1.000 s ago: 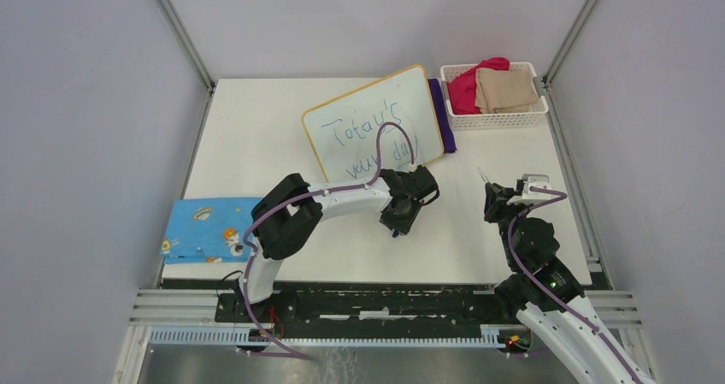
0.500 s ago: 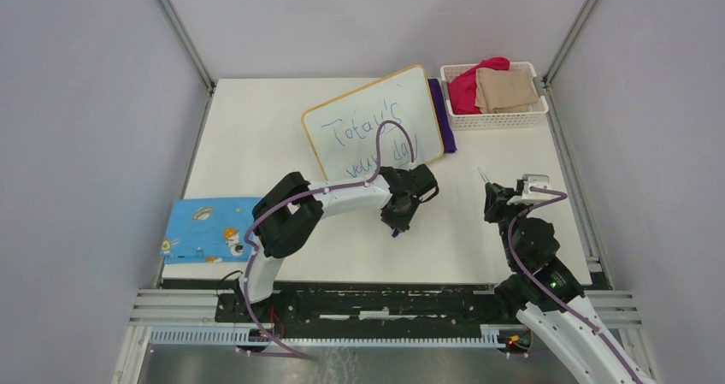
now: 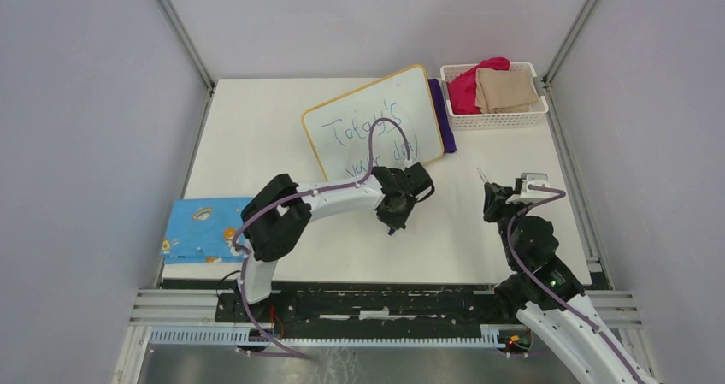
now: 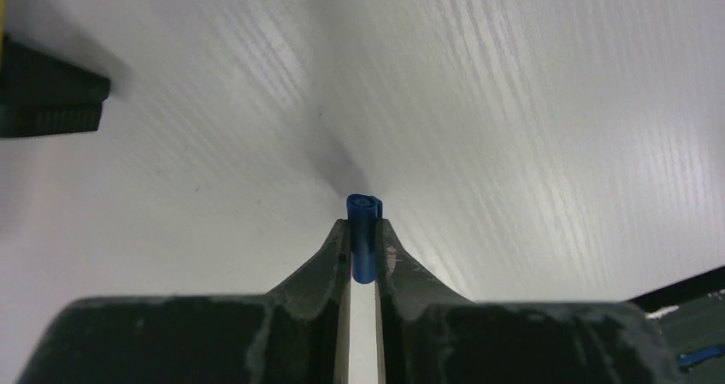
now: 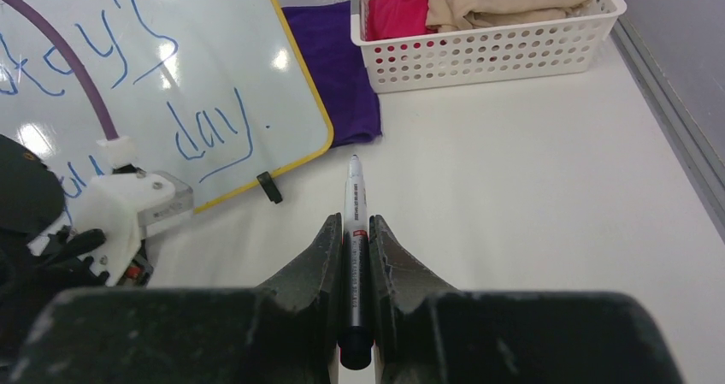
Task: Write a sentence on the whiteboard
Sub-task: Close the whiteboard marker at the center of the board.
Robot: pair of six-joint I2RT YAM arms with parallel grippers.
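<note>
The whiteboard [image 3: 376,115] lies tilted at the back middle of the table, and its yellow frame and a black foot [image 5: 269,187] show in the right wrist view. The sentence [image 3: 369,134], in blue marker, reads "Totay's your day" in two lines; the word "day" [image 5: 209,132] is plain. My left gripper [image 3: 394,222] points down at the table just in front of the board, shut on a blue marker cap [image 4: 363,209]. Over the right side of the table, my right gripper [image 3: 488,189] is shut on an uncapped marker [image 5: 356,197] that points away from me.
A white basket [image 3: 500,117] with pink and tan cloths stands at the back right. A purple cloth [image 3: 442,110] lies between it and the board. A blue cloth [image 3: 209,228] lies at the near left edge. A black board foot [image 4: 47,93] sits close to my left gripper.
My left gripper has closed on the blue cap, and the left arm has shifted slightly left and higher. The right arm and its marker have stayed still.
</note>
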